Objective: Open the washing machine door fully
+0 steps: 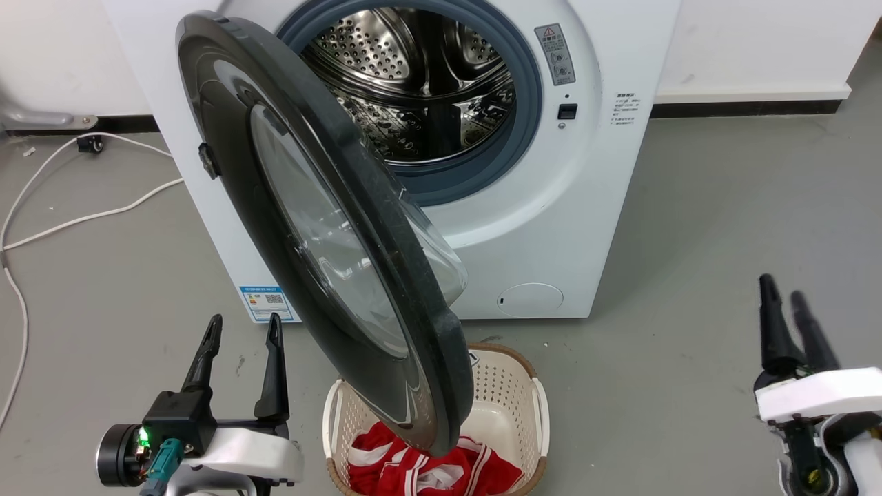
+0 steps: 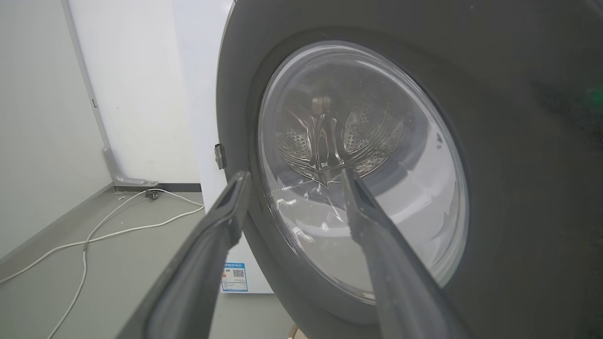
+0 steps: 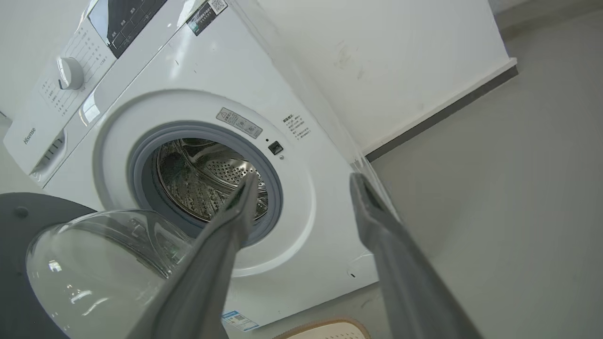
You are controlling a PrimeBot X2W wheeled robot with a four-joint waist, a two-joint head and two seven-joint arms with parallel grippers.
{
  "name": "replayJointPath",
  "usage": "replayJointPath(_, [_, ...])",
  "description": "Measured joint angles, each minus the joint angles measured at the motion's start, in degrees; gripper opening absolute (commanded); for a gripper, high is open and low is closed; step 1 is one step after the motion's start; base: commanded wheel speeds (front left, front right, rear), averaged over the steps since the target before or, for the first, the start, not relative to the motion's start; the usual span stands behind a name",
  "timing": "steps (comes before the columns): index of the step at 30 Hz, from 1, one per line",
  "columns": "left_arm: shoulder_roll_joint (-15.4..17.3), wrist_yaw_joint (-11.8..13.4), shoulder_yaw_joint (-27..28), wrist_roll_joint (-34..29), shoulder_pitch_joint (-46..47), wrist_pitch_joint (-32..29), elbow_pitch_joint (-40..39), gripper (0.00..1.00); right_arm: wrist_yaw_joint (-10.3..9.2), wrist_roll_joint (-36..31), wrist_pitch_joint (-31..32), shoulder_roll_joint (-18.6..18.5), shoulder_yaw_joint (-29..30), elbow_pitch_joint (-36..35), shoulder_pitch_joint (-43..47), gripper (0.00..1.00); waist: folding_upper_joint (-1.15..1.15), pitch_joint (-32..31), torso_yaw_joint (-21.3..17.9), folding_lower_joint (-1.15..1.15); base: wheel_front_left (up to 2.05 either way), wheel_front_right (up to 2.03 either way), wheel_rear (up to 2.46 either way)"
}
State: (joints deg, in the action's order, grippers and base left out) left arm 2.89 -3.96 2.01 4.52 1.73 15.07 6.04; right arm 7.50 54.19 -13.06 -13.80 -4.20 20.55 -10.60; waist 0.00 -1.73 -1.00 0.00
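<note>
Standing partly open, door juts over basket

Head view: the washing machine door point(image 1: 386, 241) angles out from the machine above a basket point(image 1: 541, 406). The left gripper point(image 1: 244, 320), spread and empty, is near its outer face; the right gripper point(image 1: 781, 288), also parted and empty, is well apart.
Left wrist view: spread fingers frame the door's glass.
Right wrist view: fingers apart, door at lower left.

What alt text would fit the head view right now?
The washer door stands partly open, its edge over a basket of red clothes, with the drum exposed behind. The left gripper and right gripper sit open at either side, touching nothing.
</note>
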Motion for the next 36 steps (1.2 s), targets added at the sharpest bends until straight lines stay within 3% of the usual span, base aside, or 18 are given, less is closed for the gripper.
replayJointPath(4, [0.0, 0.0, 0.23, -0.25, -0.06, 0.0, -0.26, 1.0, -0.01, -15.32, -1.51, 0.97, 4.92, -2.91, 0.31, 1.0, 0.0, 0.02, -0.32, 0.0, 0.0, 0.0, 0.0])
replayJointPath(10, [0.0, -0.07, 0.34, -0.42, -0.05, 0.0, -0.47, 1.0, 0.0, -39.91, -1.57, 5.06, 9.48, -14.44, 2.36, 1.0, 0.0, 0.26, -0.54, 0.0, 0.0, 0.0, 0.0])
replayJointPath(15, [0.0, -0.09, 0.37, -0.73, -0.04, 0.0, -0.67, 1.0, 0.01, -50.55, 1.98, 8.76, 8.26, -21.87, 7.35, 1.0, 0.0, 0.39, -0.51, 0.0, 0.0, 0.0, 0.0])
replayJointPath(22, [-0.01, -0.33, 0.37, -1.1, -0.03, 0.0, -0.79, 1.0, 0.01, -53.02, 3.43, 10.57, 6.73, -22.01, 12.24, 1.0, 0.0, 0.6, -0.62, 0.0, 0.0, 0.0, 0.0])
replayJointPath(35, [-0.01, -0.58, 0.4, -1.38, 0.04, 0.0, -0.57, 1.0, 0.01, -52.34, 2.74, 10.79, 6.13, -19.85, 12.12, 1.0, 0.0, 0.69, -0.72, 0.0, 0.0, 0.0, 0.0])
replayJointPath(36, [-0.01, -0.62, 0.37, -1.38, 0.06, 0.0, -0.6, 0.53, 0.01, -52.32, 2.72, 10.8, 6.14, -19.71, 12.11, 1.0, 0.0, 0.72, -0.72, 0.0, 0.0, 0.0, 0.0])
